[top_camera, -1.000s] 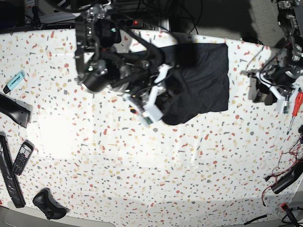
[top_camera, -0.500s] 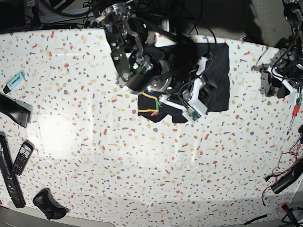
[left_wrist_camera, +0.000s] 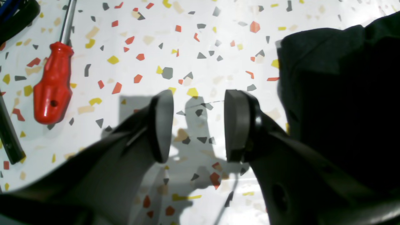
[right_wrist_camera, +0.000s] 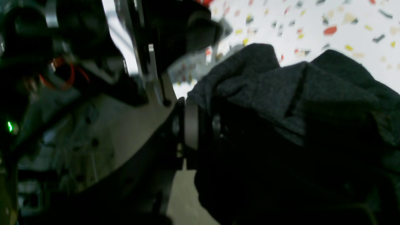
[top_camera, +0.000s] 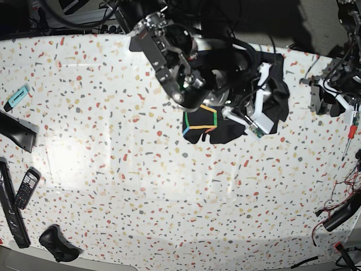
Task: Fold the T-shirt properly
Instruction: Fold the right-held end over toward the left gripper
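Observation:
The black T-shirt [top_camera: 228, 129] lies bunched at the back right of the speckled table, and a rainbow line print [top_camera: 200, 118] shows on its turned-over left part. My right gripper [top_camera: 260, 116] reaches across from the left and is shut on a fold of the shirt near its right side. In the right wrist view the dark fabric [right_wrist_camera: 281, 93] is pinched at the gripper [right_wrist_camera: 203, 125]. My left gripper [top_camera: 327, 103] stands open to the right of the shirt. In the left wrist view the left gripper [left_wrist_camera: 198, 125] has nothing between its fingers, and the shirt's edge [left_wrist_camera: 337, 93] lies just to its right.
A red-handled screwdriver [left_wrist_camera: 53, 84] lies right of the left gripper, near the table's right edge [top_camera: 352, 124]. Cables and a black tool [top_camera: 341, 213] sit at the right edge. A phone [top_camera: 26, 188], a turquoise marker [top_camera: 17, 97] and black objects [top_camera: 56, 243] lie at the far left.
My right arm has swung to the right with the shirt's fabric, turning it over so that the rainbow print shows. The left gripper has stayed open at the right.

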`<state>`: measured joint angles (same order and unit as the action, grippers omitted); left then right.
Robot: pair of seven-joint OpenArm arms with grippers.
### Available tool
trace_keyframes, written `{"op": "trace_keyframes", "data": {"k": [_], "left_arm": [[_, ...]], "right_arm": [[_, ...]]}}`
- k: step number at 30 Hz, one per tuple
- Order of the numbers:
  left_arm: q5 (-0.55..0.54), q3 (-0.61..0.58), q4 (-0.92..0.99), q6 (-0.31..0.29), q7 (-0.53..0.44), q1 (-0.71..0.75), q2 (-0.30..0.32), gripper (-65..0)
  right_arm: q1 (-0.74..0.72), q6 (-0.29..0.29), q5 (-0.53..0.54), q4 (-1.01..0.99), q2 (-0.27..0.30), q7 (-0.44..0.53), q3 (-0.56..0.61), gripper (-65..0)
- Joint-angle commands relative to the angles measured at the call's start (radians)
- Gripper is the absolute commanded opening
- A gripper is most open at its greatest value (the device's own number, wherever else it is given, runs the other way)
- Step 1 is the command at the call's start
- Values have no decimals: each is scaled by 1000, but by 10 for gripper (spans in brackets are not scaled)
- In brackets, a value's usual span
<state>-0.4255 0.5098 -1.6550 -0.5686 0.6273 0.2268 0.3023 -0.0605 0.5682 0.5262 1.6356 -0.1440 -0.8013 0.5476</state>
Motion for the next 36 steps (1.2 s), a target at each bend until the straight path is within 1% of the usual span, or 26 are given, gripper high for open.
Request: {"op": "trace_keyframes", "data": {"k": [1,3,4,5,7,9,11,13,14,16,18,19,20,22,24,25,27,28,31,32,36], "left_arm": [[-13,7,-18,-4,-22,-5,14,-396],[-13,7,-18,-4,-22,-5,14,-396],[-13,7,-18,-4,-22,-5,14,-396],[-13,7,-18,-4,-22,-5,14,-396],[-13,7,-18,-4,-22,-5,14,-396],[-13,7,-18,-4,-22,-5,14,-396],[-13,7,-18,-3,-23,-5,14,-396],[-49,8,-18,-3,-22,-5,14,-396],[-90,8,-18,-4,-20,-1,14,-396],[-211,8,-26,-14,-13,16,14,-396],[-322,8,-39,-72,-1,40,14,-396],[-372,7,-45,-89,18,53,13,-396],[-417,6,-49,-98,45,62,13,-396],[-482,6,-49,-111,117,79,11,-397],[-525,6,-48,-117,175,98,2,-397],[-538,6,-48,-117,181,111,-8,-397],[-544,6,-48,-117,182,137,-41,-397],[-536,6,-45,-117,190,147,-63,-402],[-419,5,-2,-116,187,155,-137,-405],[-401,5,28,-116,182,151,-151,-405],[-412,6,166,-116,180,118,-152,-405]], "right_arm": [[-17,8,24,10,-13,50,7,-565],[-17,18,25,6,-13,103,19,-443],[-17,41,29,6,-13,124,24,-406],[-18,70,39,6,-13,148,28,-389],[-20,105,95,6,-13,172,30,-388],[-27,107,148,7,-13,167,27,-388],[-41,107,156,7,-13,152,24,-388],[-63,107,155,10,-13,109,11,-388],[-77,106,155,11,-13,78,0,-389],[-106,106,155,15,-13,-6,-37,-389],[-139,105,154,16,-13,-115,-90,-389],[-153,106,153,16,-13,-171,-122,-390],[-164,106,141,16,-13,-218,-157,-404],[-175,106,84,16,-13,-277,-226,-472],[-172,106,11,15,-13,-291,-285,-548],[-171,106,-6,15,-13,-291,-306,-581],[-171,106,-23,15,18,-291,-334,-627],[-171,106,-42,15,38,-291,-340,-640],[-166,105,-98,1,94,-291,-341,-650],[-163,105,-107,-8,109,-292,-341,-650],[-142,105,-113,-51,157,-291,-341,-650]]}}
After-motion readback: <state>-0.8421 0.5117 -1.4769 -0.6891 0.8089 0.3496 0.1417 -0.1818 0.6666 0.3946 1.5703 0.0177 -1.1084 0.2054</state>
